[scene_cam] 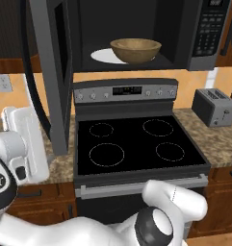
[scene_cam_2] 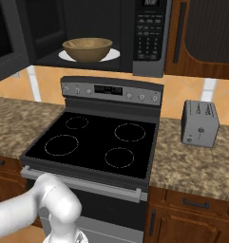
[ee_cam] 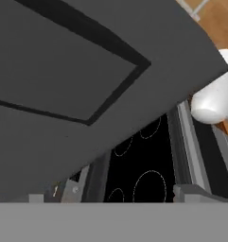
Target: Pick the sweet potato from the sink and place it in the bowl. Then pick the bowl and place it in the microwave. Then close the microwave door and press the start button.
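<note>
The microwave hangs above the stove with its cavity exposed. Inside it the wooden bowl stands upright on the white turntable plate. The microwave door is swung out to the left, edge-on in the left base view. My gripper sits low on the door's outer side, close to its grey face. It is open, with nothing between its fingers. The sweet potato is hidden, and the sink is out of view.
Below the microwave is a black-topped stove with a steel control strip. A silver toaster stands on the granite counter to the right. Wood cabinets run under the counter.
</note>
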